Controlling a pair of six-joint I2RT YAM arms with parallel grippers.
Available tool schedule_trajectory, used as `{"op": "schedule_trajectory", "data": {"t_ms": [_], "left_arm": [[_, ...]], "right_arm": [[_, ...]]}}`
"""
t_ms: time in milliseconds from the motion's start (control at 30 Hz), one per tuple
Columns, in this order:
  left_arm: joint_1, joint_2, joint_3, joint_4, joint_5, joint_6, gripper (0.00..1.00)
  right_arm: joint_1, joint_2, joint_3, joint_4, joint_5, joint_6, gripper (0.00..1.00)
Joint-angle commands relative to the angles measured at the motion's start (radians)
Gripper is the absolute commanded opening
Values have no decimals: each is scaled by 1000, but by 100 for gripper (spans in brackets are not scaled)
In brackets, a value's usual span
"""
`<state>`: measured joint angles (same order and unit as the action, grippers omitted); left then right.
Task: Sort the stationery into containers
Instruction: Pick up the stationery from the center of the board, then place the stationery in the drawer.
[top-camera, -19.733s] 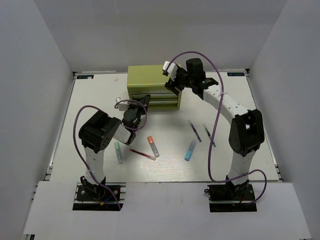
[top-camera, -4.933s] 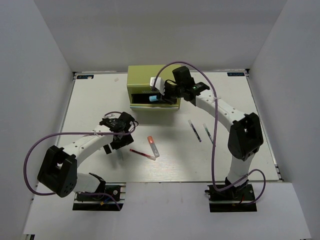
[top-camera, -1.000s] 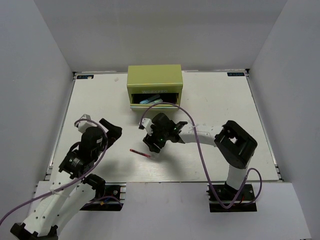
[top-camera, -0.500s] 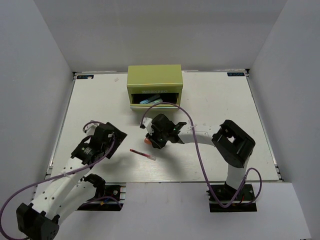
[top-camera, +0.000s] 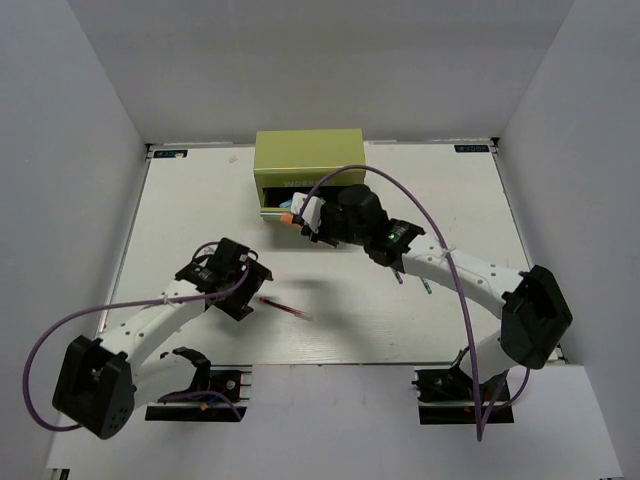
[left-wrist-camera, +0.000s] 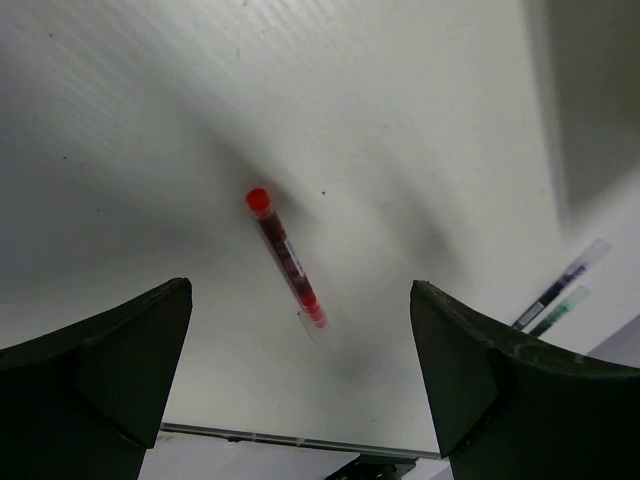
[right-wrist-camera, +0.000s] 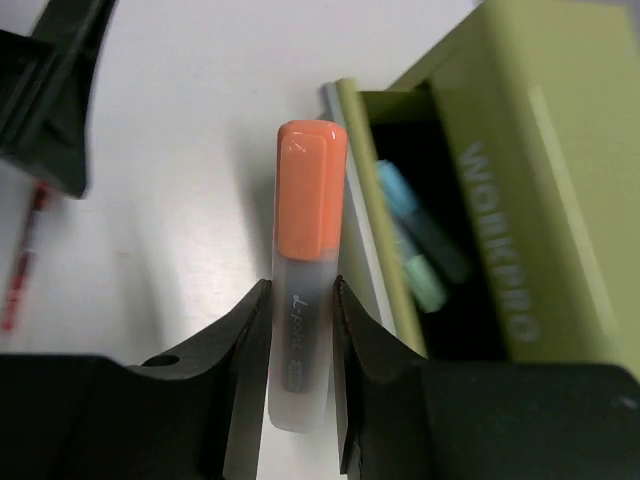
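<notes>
Your right jaws are clamped on the orange-capped marker (right-wrist-camera: 309, 190), holding it in the air just at the front of the open drawer (right-wrist-camera: 383, 262) of the cabinet (right-wrist-camera: 565, 140); a light blue marker (right-wrist-camera: 402, 197) and a pale green marker (right-wrist-camera: 426, 282) lie inside that drawer. Your left jaws are spread wide with nothing in them, hanging over the thin red pen (left-wrist-camera: 288, 258) that lies on the desk (left-wrist-camera: 130, 110).

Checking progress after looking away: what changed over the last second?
The right gripper, shut on the orange-capped marker, lifted it off the table and carried it to the open drawer. The left gripper moved in, open, above the red pen. The red pen, cabinet, light blue marker and pale green marker stayed put.
</notes>
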<state>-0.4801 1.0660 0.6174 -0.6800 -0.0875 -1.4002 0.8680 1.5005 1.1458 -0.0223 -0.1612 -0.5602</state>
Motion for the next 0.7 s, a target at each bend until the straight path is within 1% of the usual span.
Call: {"op": "schedule_trajectory", "data": {"t_ms": [0,233,267,333,433,467,500,533,567,600,667], "left_arm": [[1,51,60,-9,46,-19,100],[-8,120,84,20,77,-19,100],[-8,120,84,20,77,-19,100],[-8,120,84,20,77,-19,100],[-8,120,73,20,77,-19,100],[-8,111,73,20,77,-19,100],[-8,111,73,20,77,-19,100],[-8,100,62,20,77,-19,100],[-8,100,62,20,77,-19,100],[-8,100,62,20,86,-19,100],[-8,100,62,20,86,-19,100]], "right_arm": [[-35,18,51,77,6,-200,0],[-118,124,167,133,2,-357,3],[-124,148,187,137,-1,-389,4],[-147,185,227,113,-18,-403,8],[-173,240,298,55,-52,-417,21],[-181,250,313,27,-57,-408,29],[-187,282,354,24,-64,-406,47],[-192,290,368,-48,-69,-396,53],[-196,293,379,-62,-78,-392,58],[-199,297,397,-70,-102,-380,65],[-208,291,394,-87,-123,-369,66]]}}
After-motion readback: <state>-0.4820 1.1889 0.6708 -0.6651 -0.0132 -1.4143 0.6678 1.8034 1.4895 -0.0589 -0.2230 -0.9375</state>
